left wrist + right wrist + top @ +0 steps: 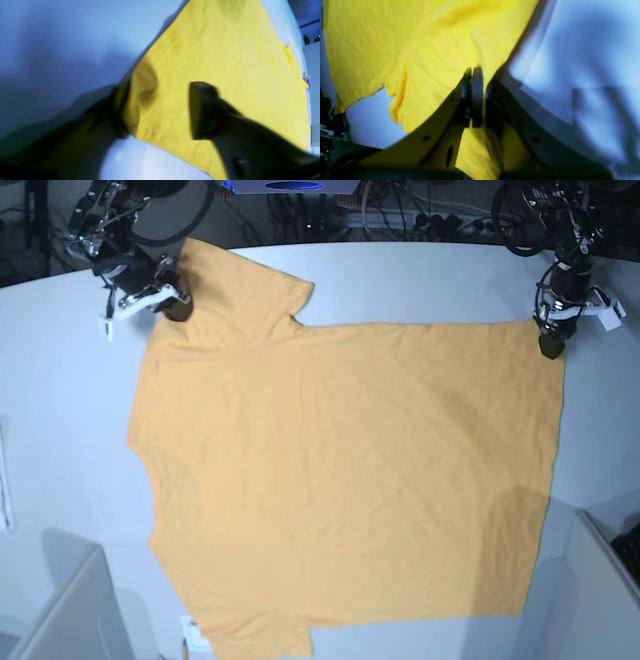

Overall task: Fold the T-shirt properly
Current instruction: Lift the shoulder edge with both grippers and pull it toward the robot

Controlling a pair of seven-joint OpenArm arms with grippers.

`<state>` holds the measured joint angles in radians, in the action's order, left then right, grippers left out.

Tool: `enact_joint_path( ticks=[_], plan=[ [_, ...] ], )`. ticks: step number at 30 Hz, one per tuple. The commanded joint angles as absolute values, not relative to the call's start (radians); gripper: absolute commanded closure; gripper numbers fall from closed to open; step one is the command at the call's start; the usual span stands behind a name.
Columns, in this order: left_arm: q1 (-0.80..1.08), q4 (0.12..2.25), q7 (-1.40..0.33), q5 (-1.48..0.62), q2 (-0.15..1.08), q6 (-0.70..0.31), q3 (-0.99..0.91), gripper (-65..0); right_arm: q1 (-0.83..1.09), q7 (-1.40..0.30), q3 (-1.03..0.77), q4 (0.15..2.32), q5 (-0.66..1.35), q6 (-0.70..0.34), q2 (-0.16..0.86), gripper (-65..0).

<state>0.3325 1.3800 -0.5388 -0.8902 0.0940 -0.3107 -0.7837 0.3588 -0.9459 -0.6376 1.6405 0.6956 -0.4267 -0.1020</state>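
Observation:
The orange-yellow T-shirt (340,470) lies spread flat on the white table (420,280). One sleeve points to the far left and the other to the near bottom. My right gripper (172,308) is at the far left shoulder. In the right wrist view its fingers (477,82) are pressed together, with T-shirt (420,50) fabric bunched at their tips. My left gripper (550,345) is at the far right hem corner. In the left wrist view, the left gripper (161,87) has its two dark fingers wide apart astride the T-shirt (225,62) edge. One finger is at the fabric's edge and the other over the cloth.
Cables and equipment (400,215) crowd the back edge of the table. Grey bin-like shapes stand at the near left (60,610) and near right (600,580). A small white tag (190,630) shows at the shirt's near edge.

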Motion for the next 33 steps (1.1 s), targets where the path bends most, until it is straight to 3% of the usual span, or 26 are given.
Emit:
enact_joint_path(
  ticks=[1, 5, 20, 33],
  plan=[
    [0.343, 1.377, -0.596, -0.858, 0.091, -0.278, -0.779, -21.1, 0.364, -0.96, -0.644, 1.646, 0.67, -0.414, -0.096, 0.0],
    [0.343, 1.377, -0.596, -0.858, 0.093, -0.278, -0.779, 0.0, 0.364, -0.952, -0.644, 1.646, 0.67, -0.414, -0.096, 0.0],
    [0.446, 1.563, -0.636, -0.854, 0.097, -0.278, -0.76, 0.0, 0.395, -0.96, -0.645, 1.666, 0.674, -0.412, -0.096, 0.0],
    [0.542, 1.633, -0.638, -0.854, 0.133, -0.278, -0.759, 0.0, 0.518, -0.96, -0.645, 1.87, 0.674, -0.412, -0.102, 0.0]
  ],
)
